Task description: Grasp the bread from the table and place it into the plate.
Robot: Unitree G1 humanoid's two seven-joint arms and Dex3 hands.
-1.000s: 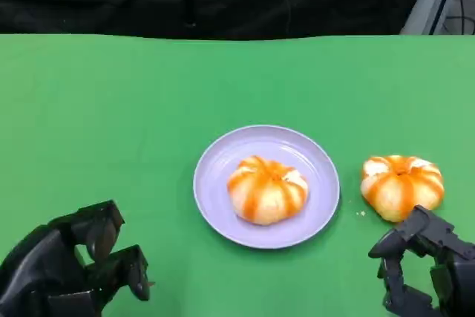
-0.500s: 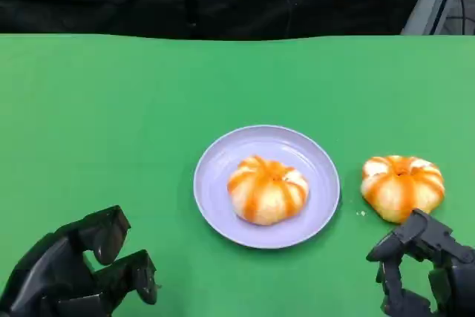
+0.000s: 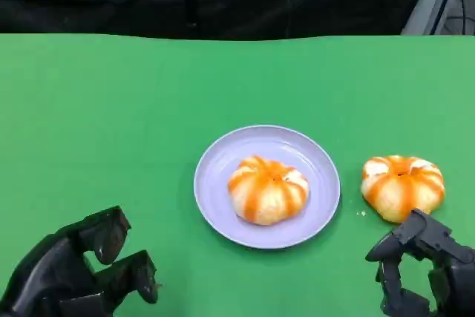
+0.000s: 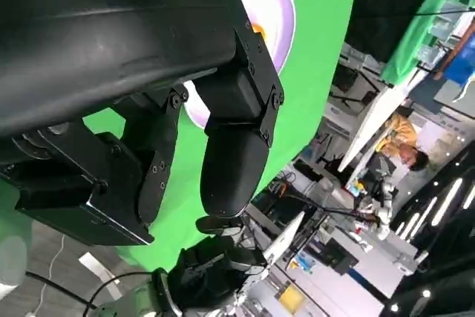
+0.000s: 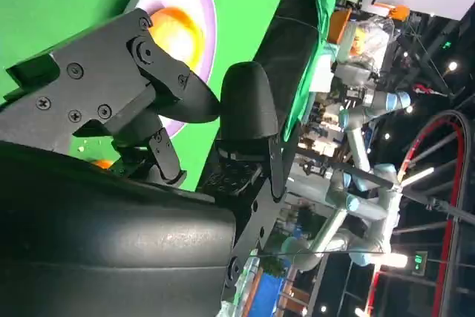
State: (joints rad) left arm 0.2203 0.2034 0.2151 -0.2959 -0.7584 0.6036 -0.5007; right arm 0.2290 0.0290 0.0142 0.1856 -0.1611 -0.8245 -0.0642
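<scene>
The left hand (image 3: pixel 78 269) rests low at the table's near edge, fingers apart and holding nothing. One striped bun (image 3: pixel 267 189) already sits in the lavender plate (image 3: pixel 215 183). The second bun (image 3: pixel 401 186) lies on the green table (image 3: pixel 111 109) just beside the plate; the right hand (image 3: pixel 423 269), released and empty, hovers near it, likely poised to grasp.

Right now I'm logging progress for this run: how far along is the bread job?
Partly done, it seems. One striped bread bun already sits in the purple plate. A second bun lies on the green table to the plate's right. The right hand hovers just in front of it, fingers apart, holding nothing. The left hand holds nothing. Left: grasp that bun and put it in the plate.
</scene>
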